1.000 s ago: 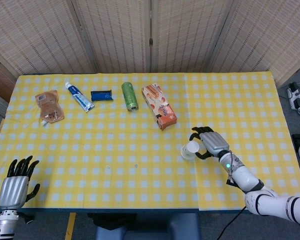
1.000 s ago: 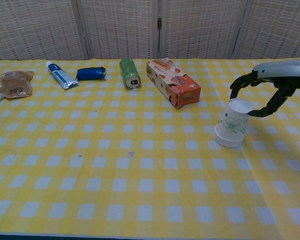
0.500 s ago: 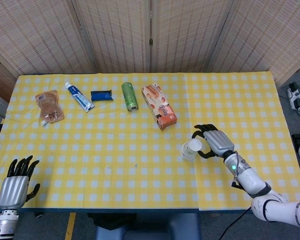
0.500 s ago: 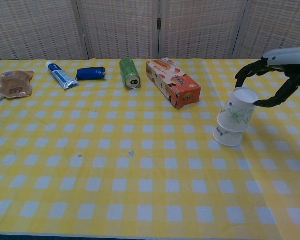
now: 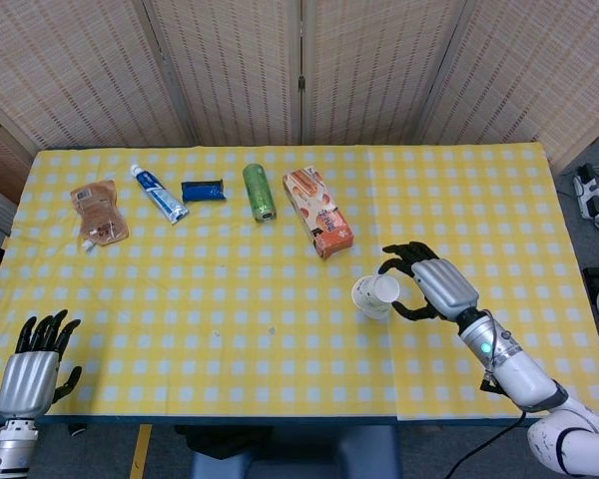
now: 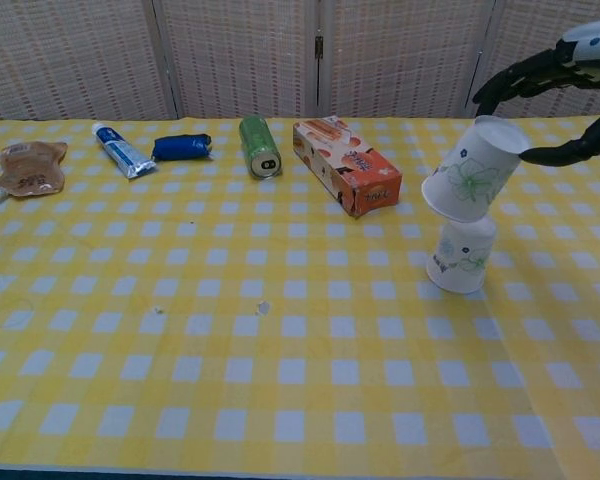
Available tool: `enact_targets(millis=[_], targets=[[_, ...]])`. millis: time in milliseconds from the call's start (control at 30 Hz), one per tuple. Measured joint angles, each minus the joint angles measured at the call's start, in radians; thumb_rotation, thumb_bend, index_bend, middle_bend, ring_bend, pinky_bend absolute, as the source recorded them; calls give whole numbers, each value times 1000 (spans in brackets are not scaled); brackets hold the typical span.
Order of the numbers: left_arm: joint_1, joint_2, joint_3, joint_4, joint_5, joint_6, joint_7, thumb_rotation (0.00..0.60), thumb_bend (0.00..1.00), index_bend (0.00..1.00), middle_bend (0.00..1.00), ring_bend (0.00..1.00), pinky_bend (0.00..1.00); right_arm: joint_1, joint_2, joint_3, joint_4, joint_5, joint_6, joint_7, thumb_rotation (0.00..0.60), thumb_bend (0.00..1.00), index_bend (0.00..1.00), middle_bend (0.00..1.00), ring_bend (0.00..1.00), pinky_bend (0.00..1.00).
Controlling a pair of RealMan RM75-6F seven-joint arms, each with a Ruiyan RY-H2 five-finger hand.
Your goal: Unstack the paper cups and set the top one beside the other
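Observation:
Two white paper cups with a green print stand out in the chest view. The lower cup (image 6: 462,258) sits upside down on the yellow checked tablecloth. The top cup (image 6: 470,170) hangs tilted just above it, and I cannot tell whether their rims still touch. My right hand (image 6: 550,72) grips the top cup at its closed end, fingers curved around it. In the head view the top cup (image 5: 376,294) covers the lower one, with the right hand (image 5: 431,284) to its right. My left hand (image 5: 35,374) rests open at the table's front left corner, holding nothing.
An orange box (image 6: 347,165) lies just left of and behind the cups. Along the back left lie a green can (image 6: 259,145), a blue packet (image 6: 182,147), a white and blue tube (image 6: 118,150) and a brown pouch (image 6: 25,165).
My right hand has risen with the top cup, drawing it up off the lower cup and tilting it. The lower cup stayed on the table. The left hand has not moved.

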Motion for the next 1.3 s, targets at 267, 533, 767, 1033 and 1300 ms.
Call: enact_targets(millis=[267,533,767,1033,1300], targets=[[2,-3,1,11,-8,-4,-8,600,384,196,104,104,0,55,-97,12,65,44,-71,-12,600,395,367,150,96,46],[6,-9,3,30,-18,-11,-22,600,384,197,104,104,0,125,-195,15,159,165,-137,-83,600,395,367,150,97,46],[3,-15,3,40,-20,-19,-26,600,384,196,104,104,0,171,-266,7,226,246,-173,-133,600,395,367,150,96,46],[2,-17,3,45,-23,-25,-27,600,384,196,104,104,0,185,-290,-6,249,279,-181,-155,600,395,367,150,95,46],[1,-19,4,47,-26,-30,-27,600,383,197,103,103,0,189,-301,-13,266,286,-184,-160,600,396,359,143,96,46]])
